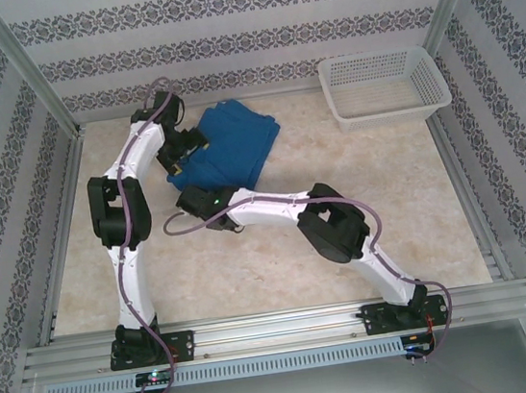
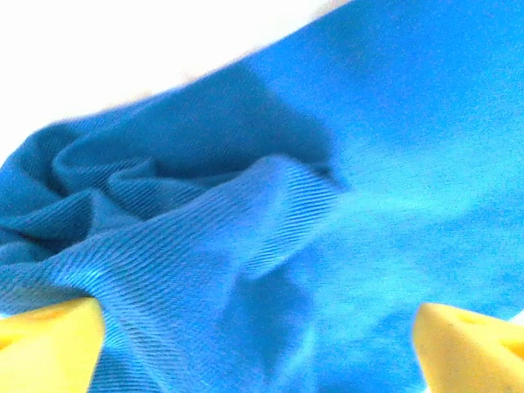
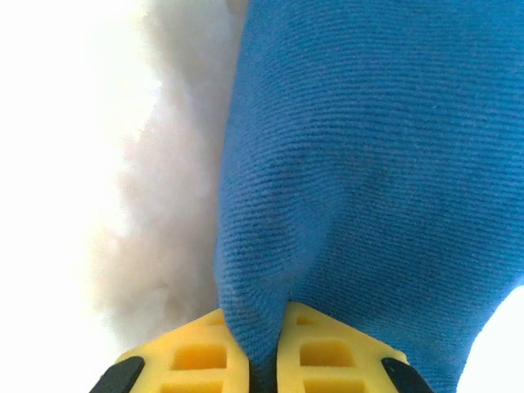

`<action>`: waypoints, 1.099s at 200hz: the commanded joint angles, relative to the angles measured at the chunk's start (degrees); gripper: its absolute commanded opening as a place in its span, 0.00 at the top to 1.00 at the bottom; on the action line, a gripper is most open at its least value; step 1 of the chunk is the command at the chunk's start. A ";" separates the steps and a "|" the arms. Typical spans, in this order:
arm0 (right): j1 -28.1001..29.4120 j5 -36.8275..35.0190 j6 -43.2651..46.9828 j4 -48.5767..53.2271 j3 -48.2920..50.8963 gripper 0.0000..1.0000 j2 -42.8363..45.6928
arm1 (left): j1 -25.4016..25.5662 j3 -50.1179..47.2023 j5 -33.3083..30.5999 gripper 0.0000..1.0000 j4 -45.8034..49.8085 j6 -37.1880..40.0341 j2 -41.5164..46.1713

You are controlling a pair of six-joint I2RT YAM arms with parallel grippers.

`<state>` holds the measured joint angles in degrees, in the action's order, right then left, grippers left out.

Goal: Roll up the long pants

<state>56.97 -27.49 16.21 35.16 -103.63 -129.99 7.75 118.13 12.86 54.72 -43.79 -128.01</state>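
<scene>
One pair of long pants (image 1: 229, 148), one white basket (image 1: 392, 110), two grippers.
The pants lay bunched far-centre on your table (image 1: 254, 275); your left gripper (image 2: 258, 344) gaped over them, your right gripper (image 3: 262, 352) pinched a fold.

Top view: bright, even light; sharp; faint soft shadows on the desk (image 1: 283, 271).
Left wrist view: white glare up top; long pants (image 2: 246, 246) blurry on the right.
Right wrist view: washed-out white at left; cloth weave sharp.
</scene>
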 commanded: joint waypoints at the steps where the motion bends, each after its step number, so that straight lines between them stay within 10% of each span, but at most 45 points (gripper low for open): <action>1: -1.30 8.92 -6.80 3.92 1.11 1.00 5.10 | -1.68 5.43 -0.46 0.00 5.53 2.07 0.62; 108: -16.51 51.25 -23.67 12.78 -9.26 1.00 4.52 | -2.51 -23.63 -0.17 0.00 -6.96 -2.91 19.22; 220: -17.37 65.37 -28.55 13.39 -10.25 1.00 3.38 | -0.03 -32.36 -9.32 0.00 -24.24 -15.92 14.60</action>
<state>37.67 30.48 -11.03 46.35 -113.75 -127.15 7.44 82.15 9.06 35.03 -55.18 -110.78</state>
